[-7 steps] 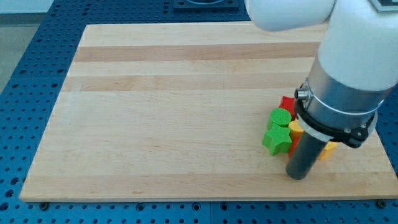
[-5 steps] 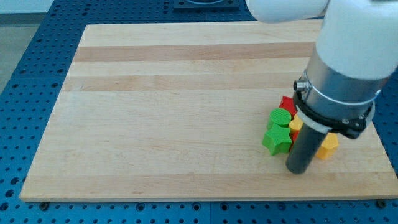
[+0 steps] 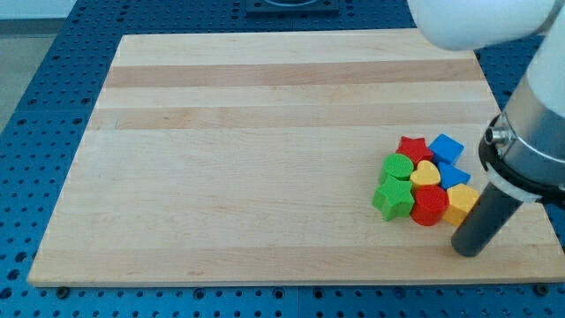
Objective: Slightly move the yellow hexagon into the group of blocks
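- One camera view: my tip (image 3: 470, 251) rests on the surface (image 3: 247, 159), just right of and below the yellow hexagon (image 3: 459, 203).
- Hexagon touches the red block (image 3: 429, 206) at the cluster's lower right.
- No hand on this rod.

The arm (image 3: 494, 22) was glossy white above a grey cylinder ringed by a black collar; my tip (image 3: 469, 251) ended a dark rod.

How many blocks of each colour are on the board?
Green: 2, a round one and a star
Red: 2, a star and a round one
Yellow: 2, a heart and the hexagon
Blue: 2, a cube and another below it
Total: 8
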Controlling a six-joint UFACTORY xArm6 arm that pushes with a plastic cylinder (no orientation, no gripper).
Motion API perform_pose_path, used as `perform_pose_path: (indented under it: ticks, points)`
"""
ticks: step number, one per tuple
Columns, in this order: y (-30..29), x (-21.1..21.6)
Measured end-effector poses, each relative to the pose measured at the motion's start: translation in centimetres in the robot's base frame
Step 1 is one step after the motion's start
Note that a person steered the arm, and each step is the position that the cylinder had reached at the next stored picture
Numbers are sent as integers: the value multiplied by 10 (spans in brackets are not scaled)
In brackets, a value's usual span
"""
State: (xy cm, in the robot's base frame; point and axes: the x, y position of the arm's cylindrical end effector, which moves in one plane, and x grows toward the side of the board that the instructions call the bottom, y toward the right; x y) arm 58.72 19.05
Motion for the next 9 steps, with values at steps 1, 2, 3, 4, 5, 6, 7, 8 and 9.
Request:
perform_pose_path:
  ticks: [1, 2, 3, 4, 5, 6, 7, 8, 9]
  points:
    - [0, -5]
    - [0, -14]
    - [0, -21]
    - [0, -21]
    - [0, 1]
    - [-33, 31]
    - [-129, 23]
    - [-226, -51]
    - [-236, -160]
